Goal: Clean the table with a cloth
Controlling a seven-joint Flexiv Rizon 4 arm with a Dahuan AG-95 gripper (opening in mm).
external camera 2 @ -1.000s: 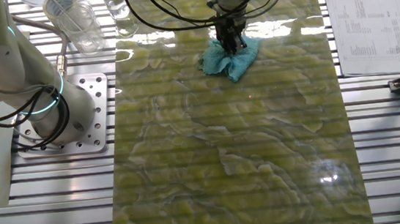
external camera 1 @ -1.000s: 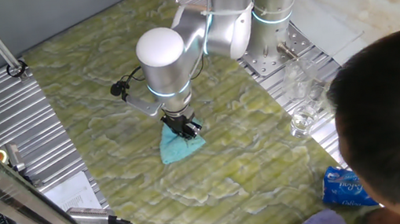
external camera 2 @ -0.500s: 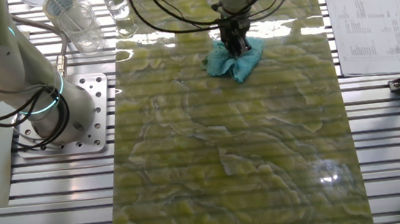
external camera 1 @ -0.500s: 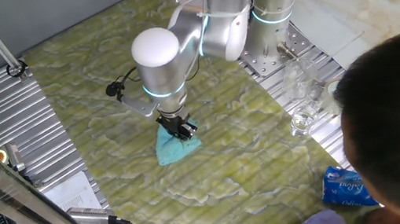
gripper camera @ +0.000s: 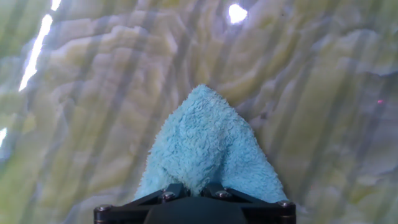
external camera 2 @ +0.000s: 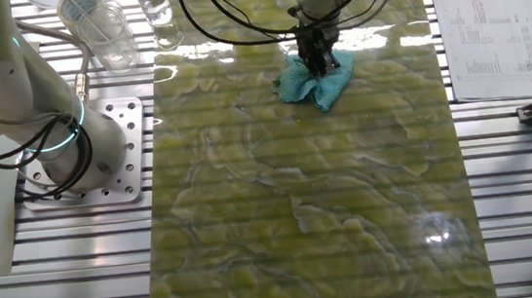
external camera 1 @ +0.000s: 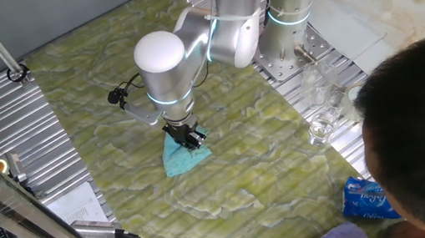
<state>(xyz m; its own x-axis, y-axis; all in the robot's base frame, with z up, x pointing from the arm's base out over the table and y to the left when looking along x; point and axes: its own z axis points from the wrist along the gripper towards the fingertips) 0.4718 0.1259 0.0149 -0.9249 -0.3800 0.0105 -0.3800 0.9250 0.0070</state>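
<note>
Pinching cloth (gripper camera: 208, 146) | gripper (external camera 1: 189, 138) on table (external camera 2: 331, 211) | fingertips hidden

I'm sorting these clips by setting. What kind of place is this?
Most likely a robotics lab bench, not a home. The arm is bolted to a ribbed metal bench, its gripper presses a turquoise cloth onto a green marbled table, and a printed sheet lies alongside.

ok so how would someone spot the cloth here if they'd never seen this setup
Find the long yellow-green marbled table and follow the silver arm down to its gripper. The cloth is the small fluffy turquoise rag pinched there, lying on the surface. The glossy blue packet at the table's corner has white lettering; the cloth is plain and soft.
</note>
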